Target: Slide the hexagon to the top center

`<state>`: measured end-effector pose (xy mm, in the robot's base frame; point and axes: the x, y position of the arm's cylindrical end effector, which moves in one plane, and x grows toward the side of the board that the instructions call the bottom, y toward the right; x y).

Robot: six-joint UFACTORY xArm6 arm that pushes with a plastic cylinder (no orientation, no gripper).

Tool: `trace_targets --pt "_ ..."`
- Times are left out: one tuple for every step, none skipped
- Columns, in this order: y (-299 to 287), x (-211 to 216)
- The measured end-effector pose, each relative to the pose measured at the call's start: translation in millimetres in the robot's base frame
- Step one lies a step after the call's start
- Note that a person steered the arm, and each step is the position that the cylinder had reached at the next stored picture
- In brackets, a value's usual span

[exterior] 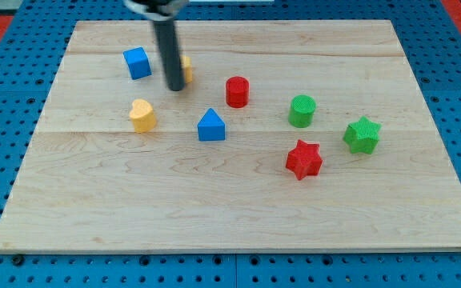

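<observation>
A yellow block (pixel 187 69) sits in the upper left part of the wooden board (pixel 230 216). The rod hides most of it, so its shape cannot be made out. My tip (pixel 175 88) rests on the board at the block's lower left edge, touching it or very close. The tip is right of the blue cube (pixel 137 62) and left of the red cylinder (pixel 237 91).
A yellow heart (pixel 142 115) lies below and left of the tip, and a blue triangular block (pixel 211 126) below and right. A green cylinder (pixel 302 110), a green star (pixel 362 134) and a red star (pixel 303 159) stand on the right half.
</observation>
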<state>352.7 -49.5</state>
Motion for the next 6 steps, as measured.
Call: trace_targets --pt "38 -22" --pt "27 3" --pt "-61 -10" --pt "-30 -15" --pt "10 -48" --pt "-6 -104"
